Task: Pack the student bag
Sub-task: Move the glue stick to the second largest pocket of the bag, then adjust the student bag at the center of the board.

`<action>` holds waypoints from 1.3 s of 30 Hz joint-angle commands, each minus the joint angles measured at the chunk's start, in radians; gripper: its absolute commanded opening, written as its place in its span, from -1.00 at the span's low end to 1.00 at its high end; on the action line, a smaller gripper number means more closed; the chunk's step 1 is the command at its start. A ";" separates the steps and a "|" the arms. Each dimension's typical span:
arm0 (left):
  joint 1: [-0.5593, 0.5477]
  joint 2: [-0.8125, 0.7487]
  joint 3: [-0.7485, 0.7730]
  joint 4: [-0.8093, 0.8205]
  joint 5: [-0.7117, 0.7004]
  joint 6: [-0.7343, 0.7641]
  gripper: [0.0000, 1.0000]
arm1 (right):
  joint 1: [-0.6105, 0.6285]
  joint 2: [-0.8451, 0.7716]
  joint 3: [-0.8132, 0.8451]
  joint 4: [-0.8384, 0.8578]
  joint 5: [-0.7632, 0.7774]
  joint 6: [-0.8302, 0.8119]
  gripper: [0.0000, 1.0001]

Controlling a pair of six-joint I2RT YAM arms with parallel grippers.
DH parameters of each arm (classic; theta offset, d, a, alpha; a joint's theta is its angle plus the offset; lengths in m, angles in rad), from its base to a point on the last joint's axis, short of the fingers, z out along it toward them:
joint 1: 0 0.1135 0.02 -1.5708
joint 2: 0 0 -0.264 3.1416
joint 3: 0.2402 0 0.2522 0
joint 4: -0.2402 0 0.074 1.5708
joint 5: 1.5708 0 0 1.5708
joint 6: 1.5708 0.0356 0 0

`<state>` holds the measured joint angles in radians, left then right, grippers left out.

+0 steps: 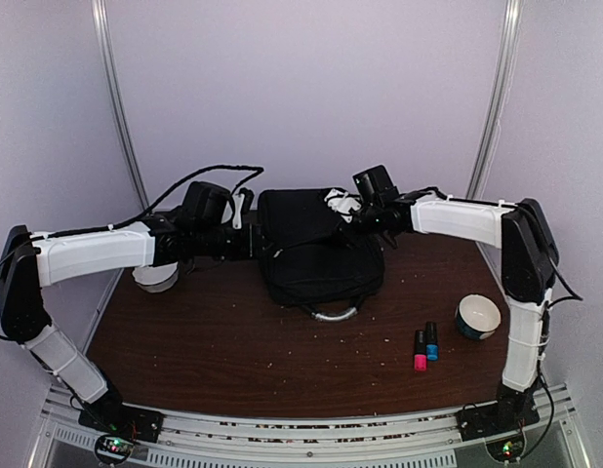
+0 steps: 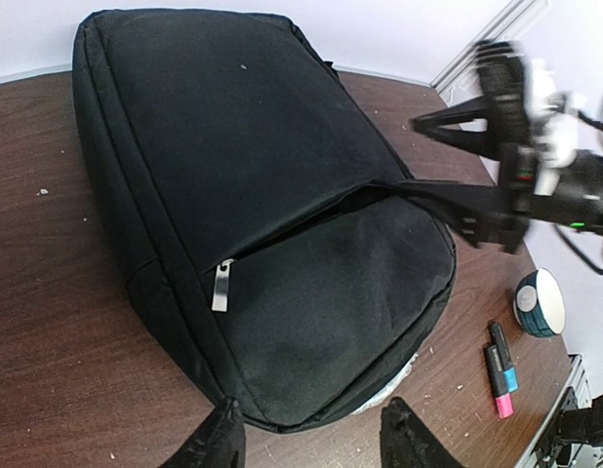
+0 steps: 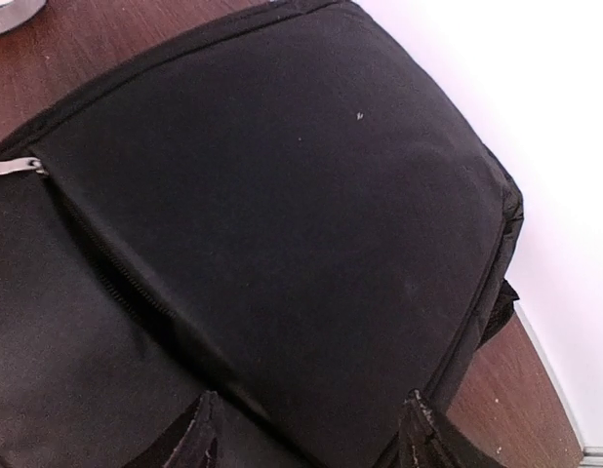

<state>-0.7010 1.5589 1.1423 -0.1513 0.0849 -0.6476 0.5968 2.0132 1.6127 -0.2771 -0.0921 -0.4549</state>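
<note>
The student bag is a black backpack lying flat in the middle of the table, its grey loop handle toward the near edge. My left gripper is open and empty at the bag's left edge. In the left wrist view the bag fills the frame, with a silver zipper pull, and my left fingers straddle its edge. My right gripper is open over the bag's far right part. In the left wrist view its lower finger lies at a pocket opening. The right wrist view shows only bag fabric between the open fingertips.
A pink marker and a blue marker lie at the near right. A white-and-teal bowl stands beside them. A pale bowl sits under my left arm. White crumpled material shows on my right gripper.
</note>
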 commanded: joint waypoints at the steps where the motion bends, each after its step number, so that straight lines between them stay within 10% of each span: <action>1: 0.005 -0.026 -0.010 0.005 -0.019 0.022 0.00 | -0.011 -0.159 -0.064 -0.094 -0.076 0.019 0.22; 28: 0.007 -0.057 -0.047 -0.014 -0.056 0.047 0.00 | 0.028 0.147 0.171 -0.097 0.053 -0.142 -0.02; 39: 0.007 -0.050 -0.050 -0.014 -0.061 0.049 0.00 | 0.073 0.075 0.074 0.073 0.049 -0.173 -1.00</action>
<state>-0.7010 1.5215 1.1049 -0.1940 0.0391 -0.6106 0.6464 2.1487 1.7004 -0.2653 -0.0113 -0.6262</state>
